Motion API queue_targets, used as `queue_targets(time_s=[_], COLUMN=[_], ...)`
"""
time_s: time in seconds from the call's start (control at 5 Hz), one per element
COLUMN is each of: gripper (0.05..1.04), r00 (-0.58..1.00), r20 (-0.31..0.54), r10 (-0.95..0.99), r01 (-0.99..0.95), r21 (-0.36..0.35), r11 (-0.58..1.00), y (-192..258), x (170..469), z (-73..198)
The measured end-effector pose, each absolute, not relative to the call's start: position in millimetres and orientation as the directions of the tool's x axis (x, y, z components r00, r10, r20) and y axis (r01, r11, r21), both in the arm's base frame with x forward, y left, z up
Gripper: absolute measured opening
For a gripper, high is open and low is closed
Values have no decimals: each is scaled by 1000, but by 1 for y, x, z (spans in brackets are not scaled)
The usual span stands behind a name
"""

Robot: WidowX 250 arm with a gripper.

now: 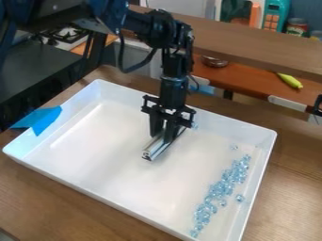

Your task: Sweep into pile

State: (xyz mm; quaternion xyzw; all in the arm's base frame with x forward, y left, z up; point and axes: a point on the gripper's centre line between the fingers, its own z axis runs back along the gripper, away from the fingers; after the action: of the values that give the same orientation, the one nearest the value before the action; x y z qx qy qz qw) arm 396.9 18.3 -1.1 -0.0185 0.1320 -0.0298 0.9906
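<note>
camera view: bar [157, 147] runs lower left to upper right.

Tray contents, by count: one metal bar [165, 145], plus clear blue beads [221, 188], numbering in the dozens along the right side and too closely packed for an exact tally. Of these beads, one lies separately toward the far right and one sits apart nearer the right wall. Other units: one white tray [117, 208], one blue tape patch [45, 123] at left, one yellow item [290, 81] and one bowl [214, 61] at far right.
</note>
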Motion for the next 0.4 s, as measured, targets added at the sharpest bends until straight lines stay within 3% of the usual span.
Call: queue_targets(time_s=[0.4], gripper=[371], r00=[964], r20=[-236], r10=[-121], r01=[110], r21=[-58], r11=[992], y=[19], x=[399], z=[-5])
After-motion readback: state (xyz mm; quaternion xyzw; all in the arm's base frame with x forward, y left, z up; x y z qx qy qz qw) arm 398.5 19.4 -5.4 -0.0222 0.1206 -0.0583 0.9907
